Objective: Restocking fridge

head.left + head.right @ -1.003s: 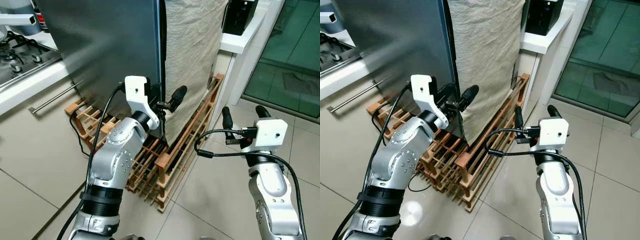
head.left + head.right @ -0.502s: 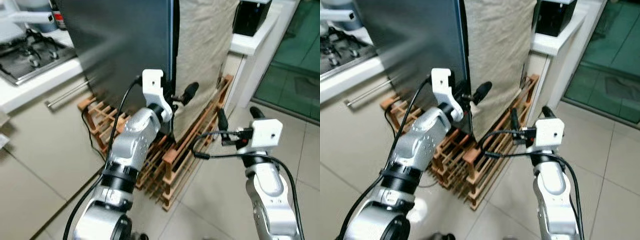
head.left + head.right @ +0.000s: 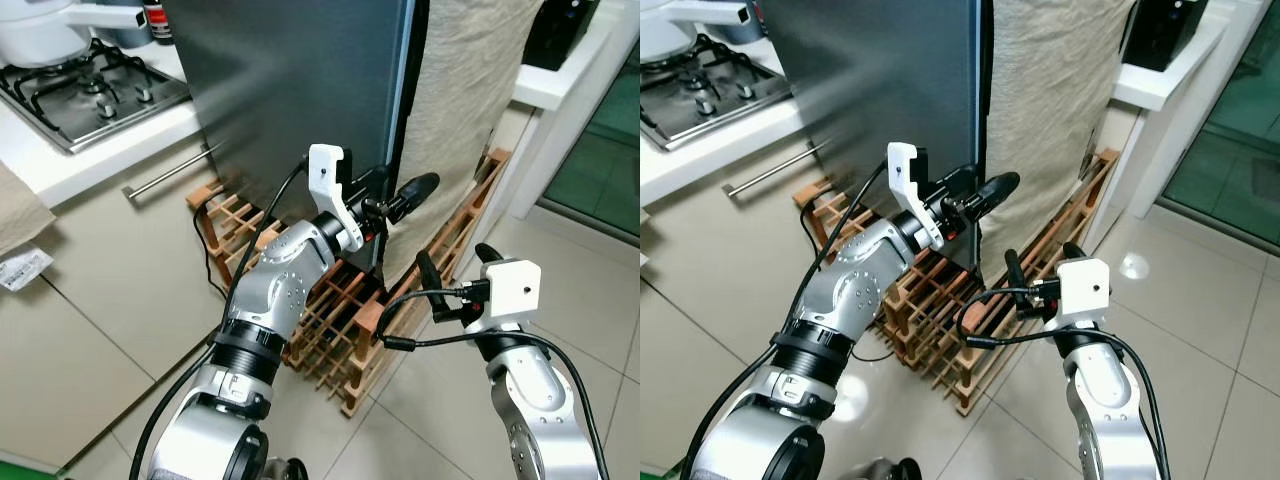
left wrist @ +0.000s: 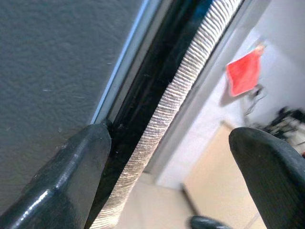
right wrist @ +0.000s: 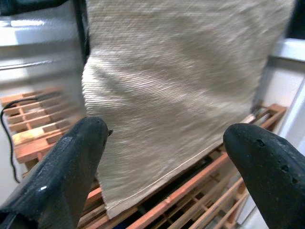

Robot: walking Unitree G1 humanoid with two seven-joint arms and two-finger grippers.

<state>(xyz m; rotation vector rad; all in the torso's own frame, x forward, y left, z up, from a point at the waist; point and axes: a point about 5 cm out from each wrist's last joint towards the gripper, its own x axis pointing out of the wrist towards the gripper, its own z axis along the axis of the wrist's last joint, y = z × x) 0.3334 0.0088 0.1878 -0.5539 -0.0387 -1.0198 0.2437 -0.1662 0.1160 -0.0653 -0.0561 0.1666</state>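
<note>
Right gripper [image 3: 455, 268]: nearest, low on the robot's right above the tiled floor [image 3: 590, 300]; its 2 black fingers stand spread apart with nothing between them, aimed at the hanging cloth.
Left gripper [image 3: 395, 193]: raised ahead of the silver left arm, at the fridge's front corner; fingers parted, 1 finger [image 4: 76, 176] by the dark side wall next to the seam, the other [image 4: 269, 169] out on the far side of the cloth's edge; nothing grasped.
Wooden rack [image 3: 330, 310]: slatted frames lying on the floor under both grippers, at the foot of the fridge; a black cable runs across the slats.
Fridge [image 3: 290, 90]: tall dark grey body directly ahead, door closed, a thin dark seam down its right edge.
Cloth [image 3: 1060, 90]: beige woven sheet hanging over the front of the fridge's door, its lower hem above the rack.
Counter [image 3: 90, 150]: white, to the left, with a bar handle [image 3: 165, 172] on the cabinet front.
Hob [image 3: 90, 85]: gas burners on that counter, farther back.
Black appliance [image 3: 560, 30]: on a white ledge, far right.
</note>
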